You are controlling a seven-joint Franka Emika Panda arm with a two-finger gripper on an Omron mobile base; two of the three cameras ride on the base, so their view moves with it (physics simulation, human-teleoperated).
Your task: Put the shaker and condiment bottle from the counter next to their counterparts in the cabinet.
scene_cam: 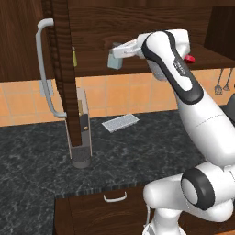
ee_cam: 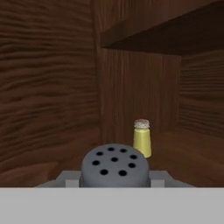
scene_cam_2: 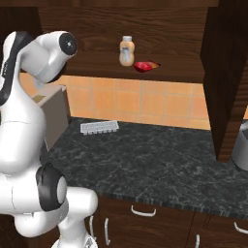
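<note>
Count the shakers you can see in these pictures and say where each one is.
2. The pale blue-green shaker is held in the gripper inside the cabinet; the olive-yellow shaker stands on the shelf just beyond it. Others may be hidden.

Olive-yellow shaker [ee_cam: 141, 138] ahead on shelf, cabinet wall [ee_cam: 43, 87] left and right

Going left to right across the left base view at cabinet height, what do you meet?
Grey bar handle → olive-yellow shaker → pale blue-green shaker at the pincer → red condiment bottle lying on the cabinet shelf.
</note>
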